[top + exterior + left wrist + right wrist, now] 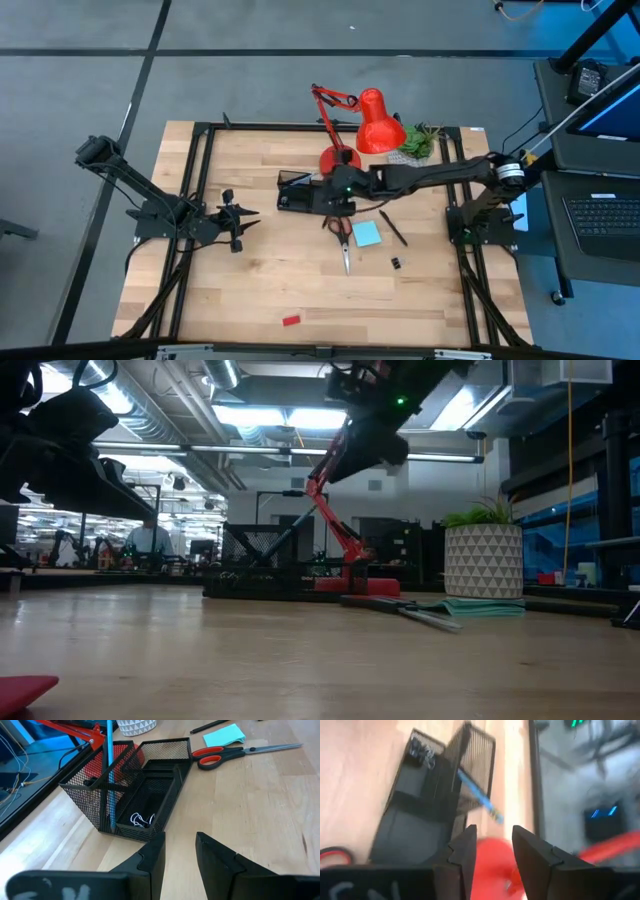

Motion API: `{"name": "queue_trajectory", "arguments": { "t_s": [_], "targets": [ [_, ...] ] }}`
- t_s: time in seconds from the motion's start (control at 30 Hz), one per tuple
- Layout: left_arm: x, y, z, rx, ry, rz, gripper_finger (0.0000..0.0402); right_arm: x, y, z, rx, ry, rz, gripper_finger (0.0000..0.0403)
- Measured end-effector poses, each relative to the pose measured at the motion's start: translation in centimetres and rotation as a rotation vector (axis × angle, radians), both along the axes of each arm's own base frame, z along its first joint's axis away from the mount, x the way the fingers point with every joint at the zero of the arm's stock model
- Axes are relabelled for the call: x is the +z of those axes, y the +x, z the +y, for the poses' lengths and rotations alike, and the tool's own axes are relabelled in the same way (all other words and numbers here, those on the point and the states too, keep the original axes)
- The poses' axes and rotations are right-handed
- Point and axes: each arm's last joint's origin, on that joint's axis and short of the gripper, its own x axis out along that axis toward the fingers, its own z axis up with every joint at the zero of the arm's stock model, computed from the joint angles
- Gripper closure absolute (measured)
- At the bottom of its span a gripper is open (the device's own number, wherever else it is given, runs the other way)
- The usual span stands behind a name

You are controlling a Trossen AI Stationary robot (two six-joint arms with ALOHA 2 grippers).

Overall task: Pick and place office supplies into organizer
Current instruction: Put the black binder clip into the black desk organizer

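The black mesh organizer (pixel 298 190) stands near the table's far middle. A light-blue pen (pixel 109 780) leans upright in its tall cup compartment, and black clips (pixel 140 820) lie in a low compartment. The red-handled scissors (pixel 342 236), the cyan sticky-note pad (pixel 367 234), a black pen (pixel 393 228) and a small black clip (pixel 396 263) lie flat on the table to its right and nearer. The red block (pixel 291 321) lies near the near edge. My right gripper (pixel 492 845) hovers open and empty above the organizer (pixel 427 805). My left gripper (pixel 180 851) waits open at the left, pointing at the organizer.
A red desk lamp (pixel 375 125) with its round base (pixel 338 160) stands just behind the organizer, and a potted plant (pixel 420 140) to its right. A black frame (pixel 205 150) edges the table. Bare wood lies between the left gripper and the organizer.
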Motion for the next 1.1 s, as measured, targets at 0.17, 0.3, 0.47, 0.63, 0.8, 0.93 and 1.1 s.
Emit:
{"name": "queue_trajectory", "arguments": {
  "t_s": [0.17, 0.3, 0.47, 0.63, 0.8, 0.93, 1.1],
  "targets": [
    [0.0, 0.0, 0.0, 0.007, 0.004, -0.003, 0.0300, 0.0, -1.2, 0.5, -0.144, 0.145, -0.006, 0.0274],
    [0.1, 0.0, 0.0, 0.017, 0.008, -0.010, 0.0300, -0.2, -2.0, 1.5, -0.233, 0.246, 0.012, 0.0274],
    [0.1, 0.0, 0.1, 0.024, 0.022, -0.015, 0.0300, -0.7, -2.8, 3.4, -0.275, 0.297, 0.066, 0.0274],
    [0.4, 0.2, 0.0, 0.022, 0.023, -0.045, 0.0300, -0.5, -3.2, 5.8, -0.217, 0.303, 0.069, 0.0274],
    [0.5, 0.3, -0.1, 0.011, 0.008, -0.054, 0.0300, -1.5, -4.6, 6.7, -0.224, 0.324, 0.079, 0.0274],
    [0.7, 0.4, -0.2, -0.002, -0.010, -0.067, 0.0300, -2.5, -7.0, 6.7, -0.301, 0.406, 0.003, 0.0274],
    [0.7, 0.4, -0.2, -0.006, -0.007, -0.069, 0.0300, -2.5, -10.4, 7.1, -0.410, 0.541, -0.100, 0.0274]
  ]
}}
